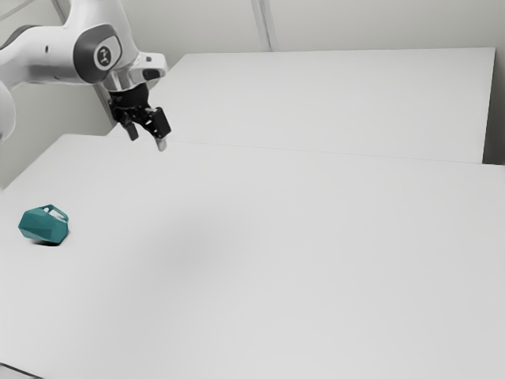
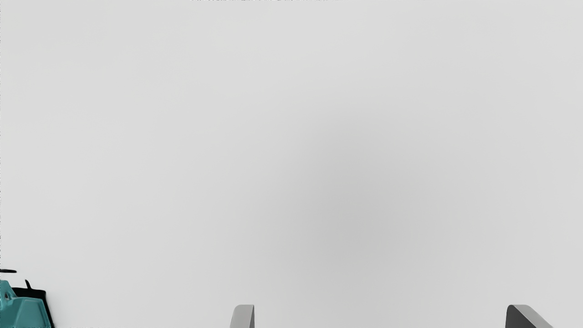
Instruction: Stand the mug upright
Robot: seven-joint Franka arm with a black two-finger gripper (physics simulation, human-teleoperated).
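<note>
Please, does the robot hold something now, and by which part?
Nothing is held: the tool is open above the table, and the mug lies apart from it.

The faceted teal mug point(image 1: 45, 224) has a smooth surface, like plastic or glazed ceramic. The wide light-grey table point(image 1: 276, 253) looks smooth and matt, without visible grain.

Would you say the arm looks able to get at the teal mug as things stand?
Probably yes: the gripper is open and empty above the table, and nothing appears to stand between it and the mug, though it must first move over there.
</note>
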